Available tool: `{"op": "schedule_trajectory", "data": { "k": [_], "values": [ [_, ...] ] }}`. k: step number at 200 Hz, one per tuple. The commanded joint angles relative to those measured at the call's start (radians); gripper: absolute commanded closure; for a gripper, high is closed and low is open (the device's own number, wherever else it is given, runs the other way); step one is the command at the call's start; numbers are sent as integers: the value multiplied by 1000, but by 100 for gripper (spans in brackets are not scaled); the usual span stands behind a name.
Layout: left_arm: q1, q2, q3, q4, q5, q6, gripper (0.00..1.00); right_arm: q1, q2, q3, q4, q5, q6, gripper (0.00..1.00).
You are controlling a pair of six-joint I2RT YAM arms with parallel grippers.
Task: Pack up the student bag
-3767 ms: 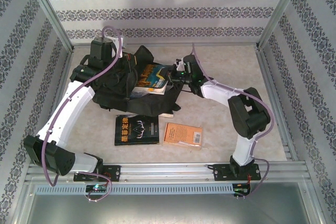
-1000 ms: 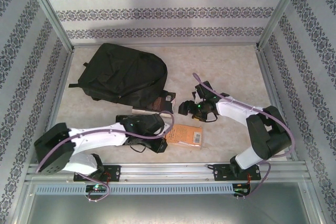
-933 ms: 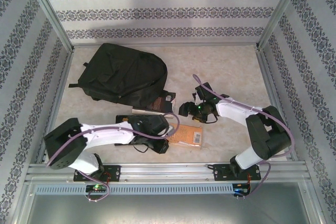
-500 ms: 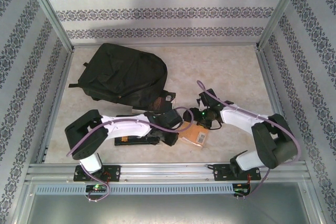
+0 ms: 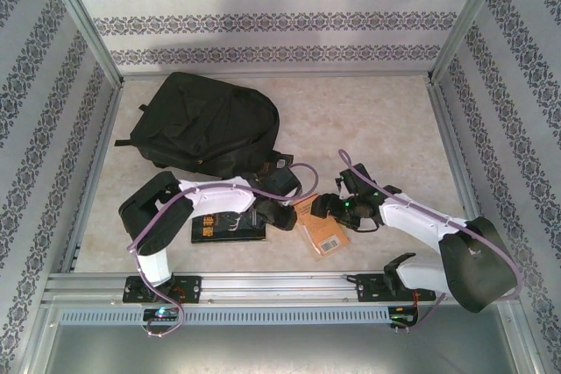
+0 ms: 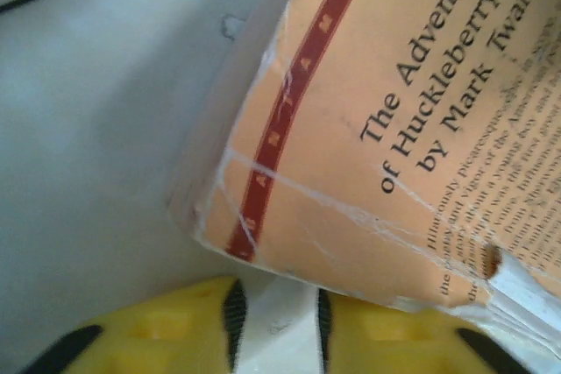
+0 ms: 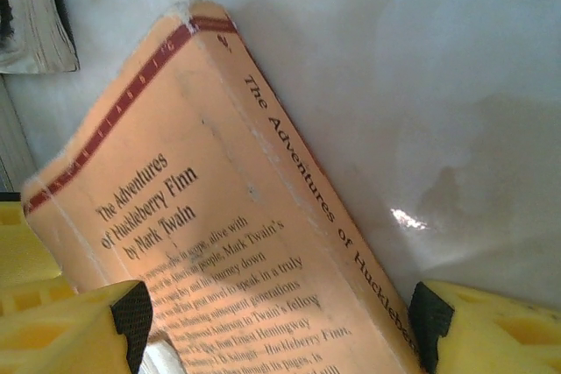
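Student bag [image 5: 206,129]: black soft fabric, lying flat at the far left of the table [image 5: 386,120]. Its long axis runs diagonally from far left to near centre, strap ends leftward. Right gripper [image 7: 280,328]: fingers spread wide over an orange book [image 7: 219,216]. Left gripper [image 5: 282,215]: beside that book, fingers partly open.

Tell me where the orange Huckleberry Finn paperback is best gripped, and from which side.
Grip the orange paperback across its width, with one finger on the spine and the other on the page edge, coming down from above. It appears to lie flat on the table, so the covers offer no pinch. The open right gripper spans that width in the right wrist view.
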Motion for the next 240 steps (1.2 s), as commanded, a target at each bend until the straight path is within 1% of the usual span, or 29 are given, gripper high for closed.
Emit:
{"op": "schedule_trajectory", "data": {
  "k": [1, 20, 37, 51, 73, 92, 94, 102, 131, 146, 154, 179, 195, 218, 240],
  "values": [
    [21, 21, -8, 77, 61, -24, 55, 15, 2, -42, 60, -117, 52, 21],
    [26, 28, 11, 94, 100, -47, 45, 9, -35, -58, 83, -118, 85, 21],
    [43, 16, 9, 123, 132, -82, 40, 2, -67, -74, 90, -96, 126, 22],
    [68, -2, -12, 164, 153, -123, 38, -2, -96, -105, 131, -93, 175, 23],
    [101, -27, -48, 205, 178, -171, 39, -10, -139, -136, 140, -72, 214, 24],
    [125, -61, -84, 215, 182, -192, 42, -24, -179, -150, 135, -55, 238, 25],
    [128, -65, -89, 216, 184, -194, 42, -27, -186, -177, 135, -53, 241, 26],
    [136, -84, -109, 221, 187, -204, 44, -30, -202, -190, 137, -50, 248, 26],
    [163, -152, -186, 259, 230, -253, 49, -33, -234, -196, 118, -45, 244, 27],
    [165, -178, -212, 288, 240, -276, 49, -32, -231, -194, 115, -48, 238, 27],
    [164, -183, -227, 323, 257, -297, 47, -30, -225, -191, 116, -48, 235, 28],
    [165, -144, -239, 446, 325, -385, 38, -22, -198, -191, 139, -57, 237, 29],
    [164, -106, -247, 547, 357, -458, 35, -9, -179, -188, 158, -65, 239, 31],
    [164, -54, -233, 618, 373, -509, 36, 14, -167, -181, 172, -68, 239, 34],
    [165, -16, -211, 624, 370, -517, 38, 19, -168, -186, 184, -64, 249, 38]
  ]
}}
